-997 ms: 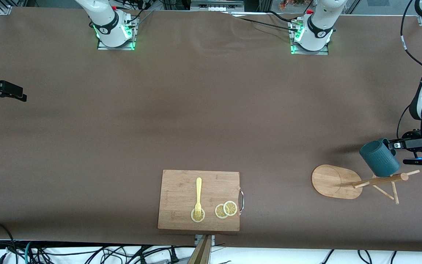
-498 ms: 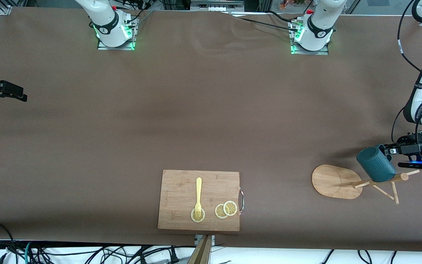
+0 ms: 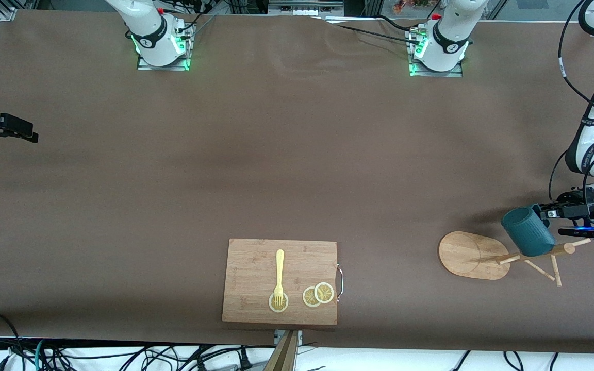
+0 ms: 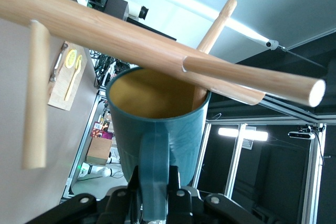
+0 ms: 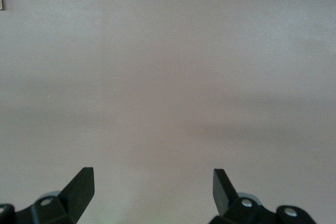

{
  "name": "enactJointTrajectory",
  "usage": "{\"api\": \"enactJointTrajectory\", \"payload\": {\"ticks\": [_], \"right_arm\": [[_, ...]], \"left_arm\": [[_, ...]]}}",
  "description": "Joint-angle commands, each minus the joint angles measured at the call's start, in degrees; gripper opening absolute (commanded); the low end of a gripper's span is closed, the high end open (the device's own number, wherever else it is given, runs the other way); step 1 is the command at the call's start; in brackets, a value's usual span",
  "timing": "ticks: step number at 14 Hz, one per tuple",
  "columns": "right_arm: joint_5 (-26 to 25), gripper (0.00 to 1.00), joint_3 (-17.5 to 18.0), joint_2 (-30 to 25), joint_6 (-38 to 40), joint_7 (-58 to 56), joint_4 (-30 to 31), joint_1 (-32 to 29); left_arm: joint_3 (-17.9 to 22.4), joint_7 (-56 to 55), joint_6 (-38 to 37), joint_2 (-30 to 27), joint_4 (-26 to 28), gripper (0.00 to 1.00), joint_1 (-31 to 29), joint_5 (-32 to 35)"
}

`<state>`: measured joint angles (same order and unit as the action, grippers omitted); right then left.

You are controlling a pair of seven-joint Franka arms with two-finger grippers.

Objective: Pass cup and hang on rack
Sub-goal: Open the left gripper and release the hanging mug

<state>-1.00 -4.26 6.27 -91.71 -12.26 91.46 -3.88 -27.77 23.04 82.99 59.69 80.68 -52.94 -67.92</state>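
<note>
The right gripper waits over bare tablecloth at the right arm's end, mostly cut off by the front view's edge, its fingers spread wide and empty. The cutting board lies near the front camera with a yellow fork and lemon slices. At the left arm's end, the left gripper is clamped on the teal cup's handle, holding it against the rack; a peg enters the mouth, its tip hidden
</note>
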Motion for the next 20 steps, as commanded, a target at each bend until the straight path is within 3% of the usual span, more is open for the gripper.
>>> {"api": "enactJointTrajectory", "payload": {"ticks": [1,5,10,14,20], "right_arm": [[0.39,1.0,0.04,0.32,0.3,-0.05,-1.11,0.01],[0.48,1.0,0.04,0.41,0.3,-0.05,-1.11,0.01],[0.48,1.0,0.04,0.41,0.3,-0.05,-1.11,0.01],[0.48,1.0,0.13,0.41,0.3,-0.05,-1.11,0.01],[0.48,1.0,0.04,0.67,0.04,-0.31,-1.11,-0.16]], "left_arm": [[1.31,-2.63,0.24,-0.1,-2.62,1.0,0.91,-0.91],[3.14,-4.23,-0.11,-0.19,-4.91,1.0,0.73,0.58],[3.6,-6.5,-2.91,-2.12,-12.29,1.0,0.3,10.16],[3.86,-6.95,-10.73,-3.52,-23.35,1.0,0.12,22.18],[3.95,-6.6,-17.25,-16.08,-23.46,1.0,-1.9,29.41]]}}
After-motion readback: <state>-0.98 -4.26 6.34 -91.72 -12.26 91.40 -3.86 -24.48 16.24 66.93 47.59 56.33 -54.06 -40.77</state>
